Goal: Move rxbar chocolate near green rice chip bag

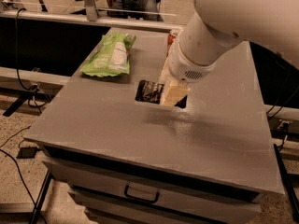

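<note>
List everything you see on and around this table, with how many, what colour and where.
chip bag: one, light green, back left of the table
chocolate bar: one, black wrapper, mid-table, held in the claw
soda can: one, red, back of the table, mostly hidden behind the arm
table: one, grey, centre of view
drawers: three, grey, dark handle, under the tabletop
arm: one, white, reaching in from upper right
claw: one, tan, mid-table, closed on the chocolate bar
</note>
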Tool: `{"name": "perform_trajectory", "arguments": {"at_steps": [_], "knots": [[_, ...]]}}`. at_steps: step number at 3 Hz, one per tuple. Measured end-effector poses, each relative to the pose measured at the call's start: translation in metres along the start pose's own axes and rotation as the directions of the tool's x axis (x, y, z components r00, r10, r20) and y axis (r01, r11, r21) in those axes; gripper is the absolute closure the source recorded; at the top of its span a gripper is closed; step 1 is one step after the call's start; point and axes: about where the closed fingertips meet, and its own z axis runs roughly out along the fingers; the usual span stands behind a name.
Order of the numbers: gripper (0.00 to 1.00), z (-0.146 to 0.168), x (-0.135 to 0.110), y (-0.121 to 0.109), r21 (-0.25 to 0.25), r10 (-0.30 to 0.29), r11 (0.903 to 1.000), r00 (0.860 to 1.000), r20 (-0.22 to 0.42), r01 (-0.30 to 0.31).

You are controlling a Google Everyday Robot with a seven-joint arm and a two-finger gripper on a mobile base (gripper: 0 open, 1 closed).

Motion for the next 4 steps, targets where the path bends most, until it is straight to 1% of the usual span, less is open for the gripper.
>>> {"name": "perform_trajectory", "arguments": {"at_steps": [1,2,3,4], "knots": [[1.0,0.004,0.0,-0.034,0.133,-0.033,0.9907,0.999,0.026,0.029],[1.0,0.009,-0.007,-0.078,0.258,-0.072,0.9649,0.994,0.083,0.048],[1.0,0.019,-0.013,-0.114,0.305,-0.086,0.9519,0.979,0.188,0.025],[1.0,0.043,-0.036,-0.147,0.253,-0.039,0.9654,0.922,0.386,-0.065]]}}
